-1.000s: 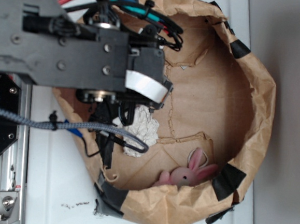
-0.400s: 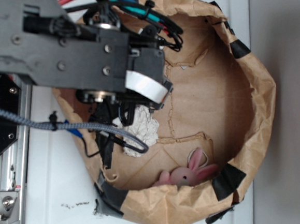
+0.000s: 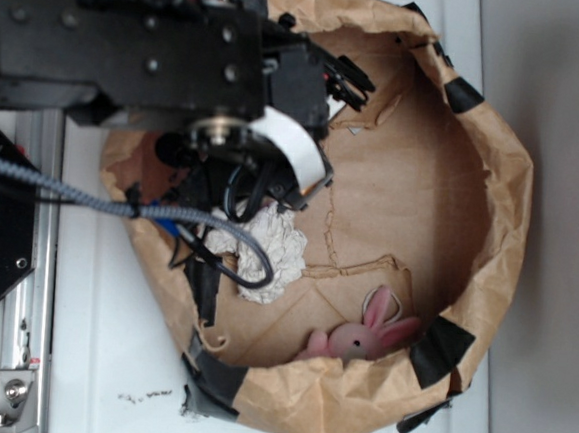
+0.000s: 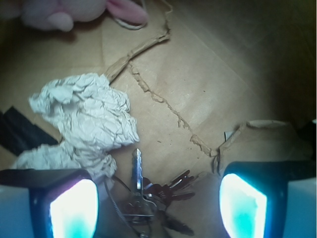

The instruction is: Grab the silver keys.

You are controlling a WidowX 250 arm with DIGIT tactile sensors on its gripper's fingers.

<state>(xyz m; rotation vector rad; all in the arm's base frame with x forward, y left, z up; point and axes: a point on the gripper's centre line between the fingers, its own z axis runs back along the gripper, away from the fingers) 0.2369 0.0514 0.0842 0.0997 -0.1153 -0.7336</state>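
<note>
Silver keys (image 4: 148, 198): lie between your fingers, nearer the left pad (image 4: 72, 208), touching the paper wad (image 4: 86, 119).
Long key: points away from you.
Gripper (image 4: 158, 208): wide open, empty; descend straight.

A white table (image 3: 107, 363) fills most of the overhead view, its right edge meeting a plain grey floor (image 3: 559, 238) that runs down the right side. A silver metal rail (image 3: 33, 287) with a bracket at its foot stands along the table's left edge. Small dark specks mark the white surface near the bottom edge. The light is soft and even.
</note>
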